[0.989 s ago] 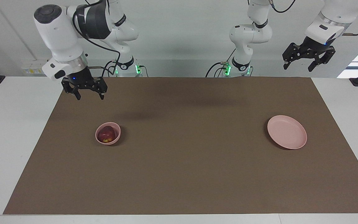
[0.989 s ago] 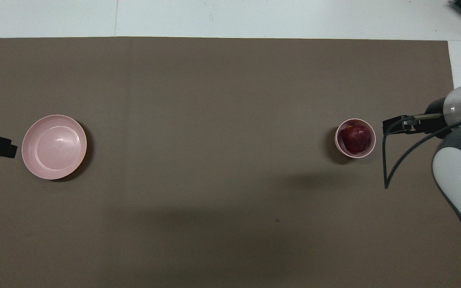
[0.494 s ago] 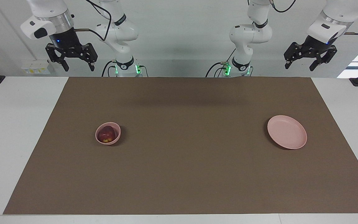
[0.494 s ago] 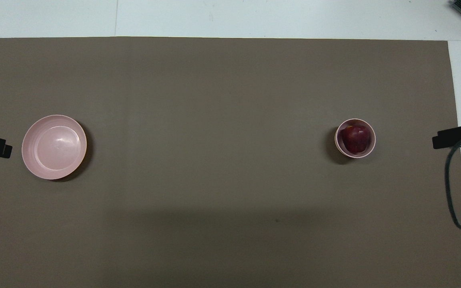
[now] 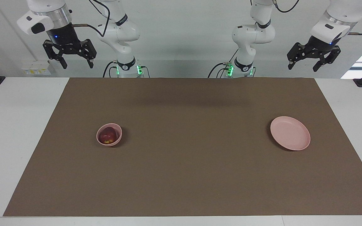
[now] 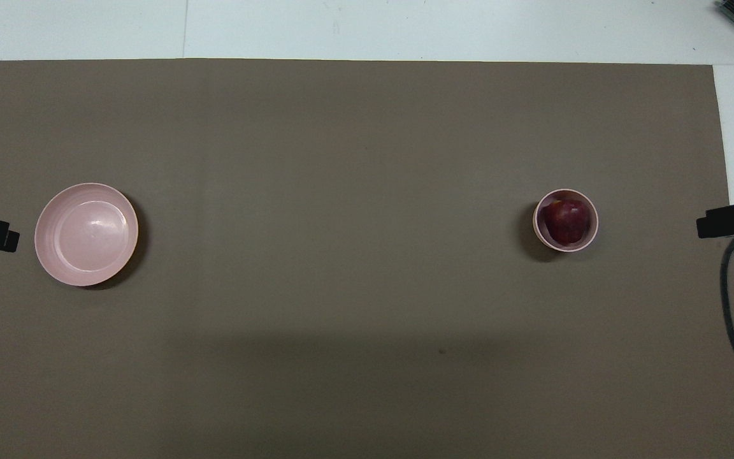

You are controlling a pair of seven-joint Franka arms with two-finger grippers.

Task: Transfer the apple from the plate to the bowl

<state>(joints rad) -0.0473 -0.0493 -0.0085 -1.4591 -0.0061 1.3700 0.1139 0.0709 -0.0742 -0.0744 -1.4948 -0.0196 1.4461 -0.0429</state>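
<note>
One apple (image 5: pixel 107 135) is found inside the one pink bowl (image 5: pixel 117 138) toward the right arm's end, one pink plate (image 5: pixel 290 133) is left bare well apart, and both the left gripper (image 5: pixel 312 64) and the right gripper (image 5: pixel 69 61) are held raised, released and holding nothing.

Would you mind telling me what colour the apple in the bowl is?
Dark red with a yellowish patch; the apple shows both best in the facing view.

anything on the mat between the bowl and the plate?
Nothing. Both views show only bare brown mat between the bowl, which holds the apple, and the plate; it reads most plainly in the overhead view.
</note>
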